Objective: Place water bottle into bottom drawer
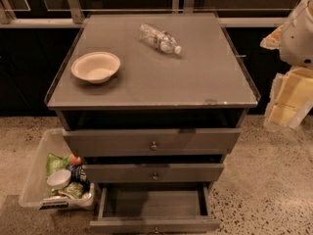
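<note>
Your tool (286, 99) hangs off the right edge of the worktop (205, 84), beside the nearer part of that edge and well above it. You cannot tell from here whether it is spread or closed.

The bottle (159, 39) lies on its side at the far middle of the worktop, so it is to the left of the tool and farther away. Its long axis runs from far-left to near-right, with the white cap at the near-right end, the end closest to you. A grip across the body would probably suit better than one along it.

The bowl (96, 66) sits well apart to the left and should not hinder you. The bottom drawer (154, 225) stands pulled out, its box bare. The top drawer (154, 142) and middle drawer (154, 173) jut slightly above it, so carry the bottle out past them before lowering. A bin (35, 173) of packets sits on the floor at left.
</note>
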`<state>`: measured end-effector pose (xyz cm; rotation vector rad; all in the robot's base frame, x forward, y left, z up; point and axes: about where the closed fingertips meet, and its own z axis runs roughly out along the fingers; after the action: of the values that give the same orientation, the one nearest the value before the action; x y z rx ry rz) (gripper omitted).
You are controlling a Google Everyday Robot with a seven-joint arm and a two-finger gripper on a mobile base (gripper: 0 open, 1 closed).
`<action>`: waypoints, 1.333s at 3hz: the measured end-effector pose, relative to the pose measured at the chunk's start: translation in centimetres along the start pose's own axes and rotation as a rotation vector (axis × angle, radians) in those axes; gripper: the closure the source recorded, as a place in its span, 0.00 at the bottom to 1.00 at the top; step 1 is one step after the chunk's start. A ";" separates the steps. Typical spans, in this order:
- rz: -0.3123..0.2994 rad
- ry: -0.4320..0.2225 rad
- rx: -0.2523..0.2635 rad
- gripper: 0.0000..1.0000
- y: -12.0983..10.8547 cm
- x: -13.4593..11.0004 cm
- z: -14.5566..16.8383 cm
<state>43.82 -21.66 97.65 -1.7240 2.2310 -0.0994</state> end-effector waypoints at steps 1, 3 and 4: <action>0.000 0.000 0.000 0.00 0.0 0.0 0.0; -0.021 -0.092 -0.010 0.00 -4.2 -3.1 2.3; -0.043 -0.153 -0.047 0.00 -9.0 -6.7 6.1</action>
<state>55.45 -16.86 95.45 -1.7421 2.1020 0.0734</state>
